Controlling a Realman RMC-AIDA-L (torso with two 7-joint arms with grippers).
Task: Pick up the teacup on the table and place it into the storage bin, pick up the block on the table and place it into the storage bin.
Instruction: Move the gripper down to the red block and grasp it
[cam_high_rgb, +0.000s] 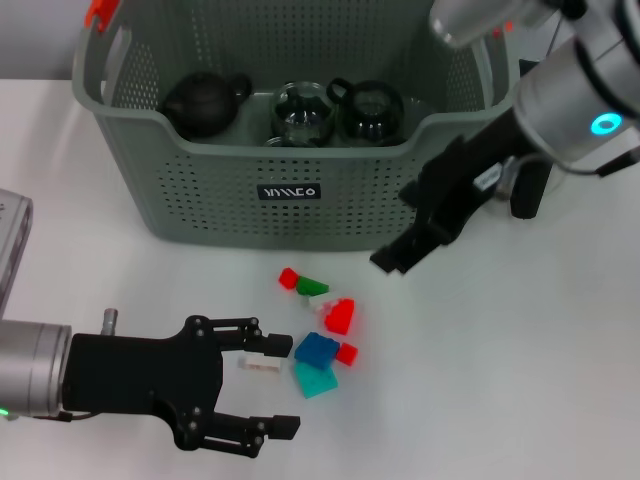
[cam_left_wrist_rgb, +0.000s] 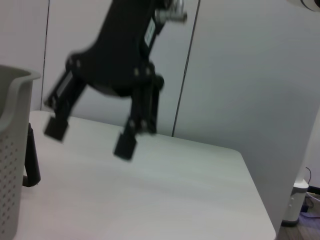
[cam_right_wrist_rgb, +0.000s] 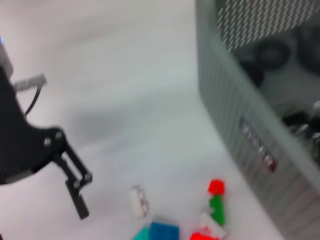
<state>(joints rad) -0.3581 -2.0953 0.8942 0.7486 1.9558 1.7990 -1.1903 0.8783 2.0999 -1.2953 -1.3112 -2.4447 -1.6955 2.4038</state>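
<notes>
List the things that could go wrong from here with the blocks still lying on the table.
1. The blue block touches the teal block and a small red block, so the open left pincer may close on several or scatter them.
2. The small white block lies below its fingers and might get pushed away.
3. The right pincer hangs beside the storage bin front and might bump it.
</notes>
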